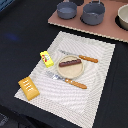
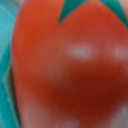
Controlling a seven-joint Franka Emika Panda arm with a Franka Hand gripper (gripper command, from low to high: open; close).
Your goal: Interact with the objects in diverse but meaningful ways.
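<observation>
My wrist camera is filled by the red tomato [image 2: 70,70]. It is very close and blurry, with a green leaf top at the upper edge of the frame. I cannot see my tool in either picture, so I cannot tell if it is apart, together, or clamped on the tomato. The tomato is so close that I think it may be held or about to be held, but that is only my guess.

In the other camera, near the lower left, the golden bread loaf [image 1: 29,88] lies on the pale placemat [image 1: 95,75]. A bit farther up is the yellow packet [image 1: 47,59], just beside the round tan plate [image 1: 70,69]. The thin brown sausage [image 1: 70,62] lies on the plate. A fork [image 1: 67,80] with an orange handle lies at the near rim of the plate, and a knife [image 1: 80,56] lies at the far rim.

Farther back, at the top of the frame, a pink board [image 1: 75,21] carries a small grey pan [image 1: 66,9], a bigger grey pot [image 1: 93,12] and a light bowl [image 1: 123,16] at the upper right. All of this sits on a dark worktop [image 1: 15,35].

I cannot see the tomato or my arm in this wide picture, so I cannot say where over the worktop they are.

I think the step in hand is handling the tomato. Next I would want to find a free spot, maybe the pan or plate, and move there slowly.
</observation>
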